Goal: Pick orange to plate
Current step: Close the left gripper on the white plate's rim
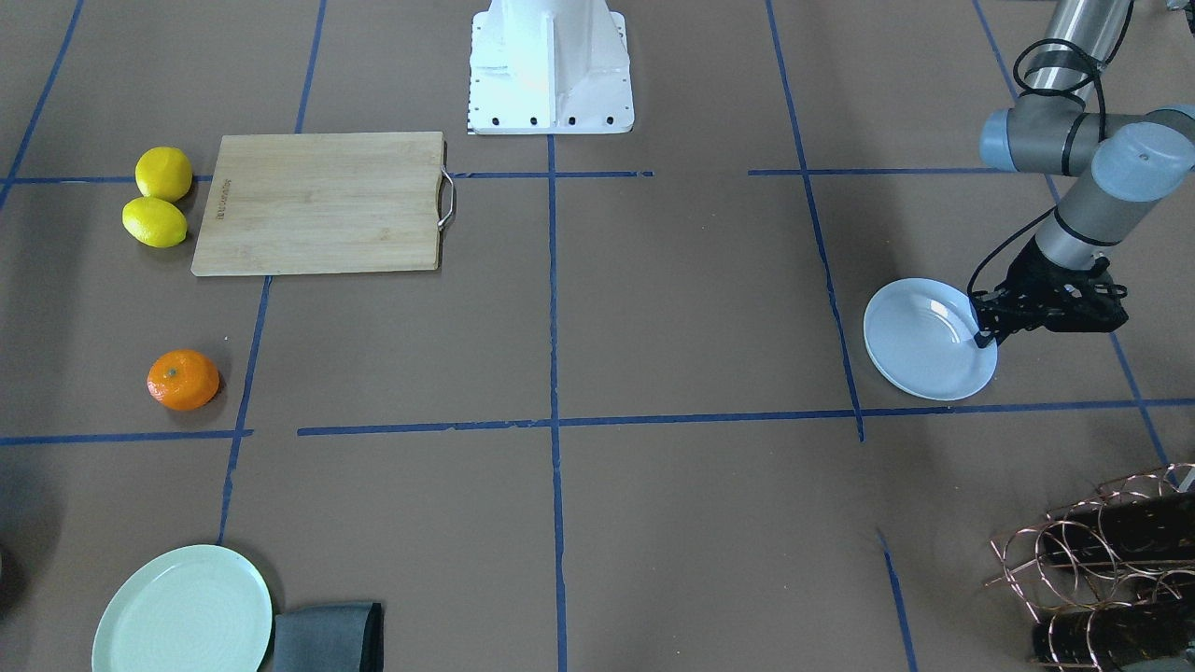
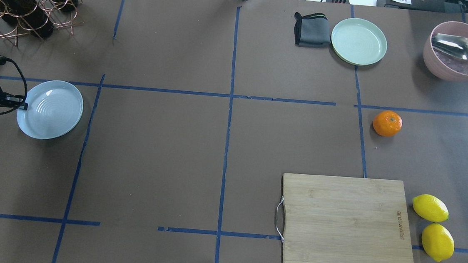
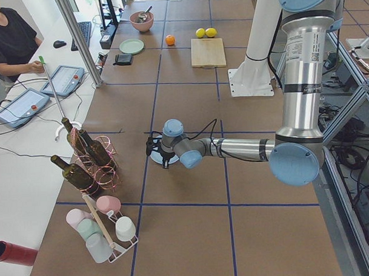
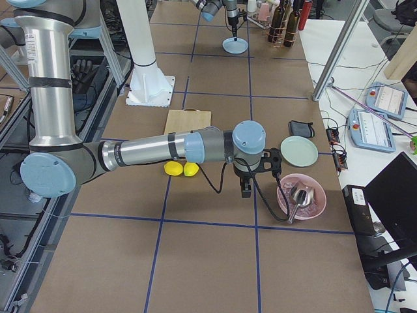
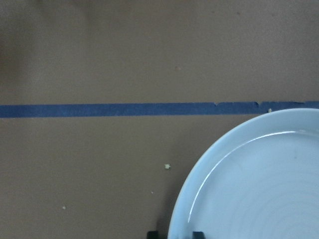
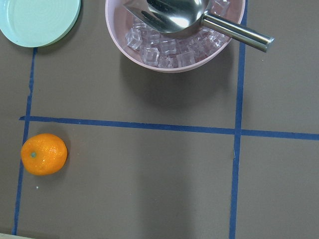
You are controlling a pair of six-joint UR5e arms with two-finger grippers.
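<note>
The orange lies alone on the brown table at the far right, also seen low left in the right wrist view and left in the front view. The pale bluish plate rests at the far left. My left gripper is at the plate's outer rim; in the left wrist view its fingertips straddle the rim, close together. My right gripper appears only in the right side view, hovering above the orange's area; I cannot tell whether it is open or closed.
A wooden cutting board lies near the robot's right, with two lemons beside it. Beyond the orange are a pale green plate, a grey cloth and a pink bowl of ice with a metal scoop. A wine rack stands far left.
</note>
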